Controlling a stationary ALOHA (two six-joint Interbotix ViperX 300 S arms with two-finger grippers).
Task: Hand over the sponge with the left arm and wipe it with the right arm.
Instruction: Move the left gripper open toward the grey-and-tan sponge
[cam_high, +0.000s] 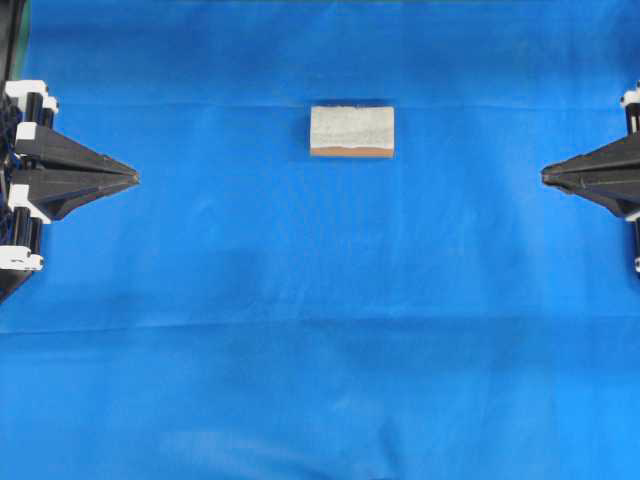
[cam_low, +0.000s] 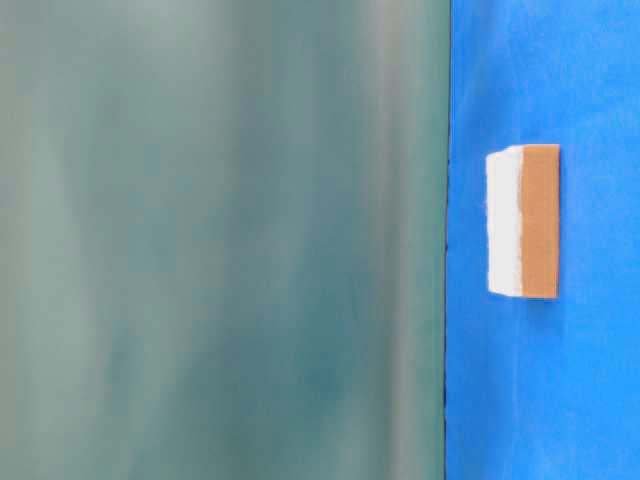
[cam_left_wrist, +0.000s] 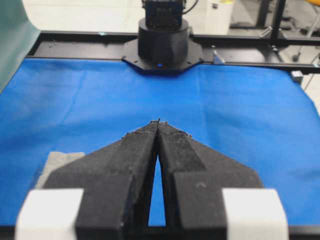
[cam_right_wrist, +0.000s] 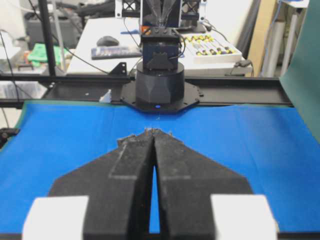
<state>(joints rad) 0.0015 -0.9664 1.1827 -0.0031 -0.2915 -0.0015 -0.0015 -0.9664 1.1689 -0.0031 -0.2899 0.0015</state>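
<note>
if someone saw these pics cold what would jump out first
Most likely the sponge, a pale speckled block with a tan underlayer, lying alone on the bright blue cloth just above the middle of the overhead view. Next come the left gripper and right gripper, both shut, pointing inward from opposite edges, well clear of it.

No text, label, brand, number or sign is legible in any view.

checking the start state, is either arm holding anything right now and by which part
Nothing is held. The left gripper and right gripper are shut on nothing; the sponge lies alone on the blue cloth.
</note>
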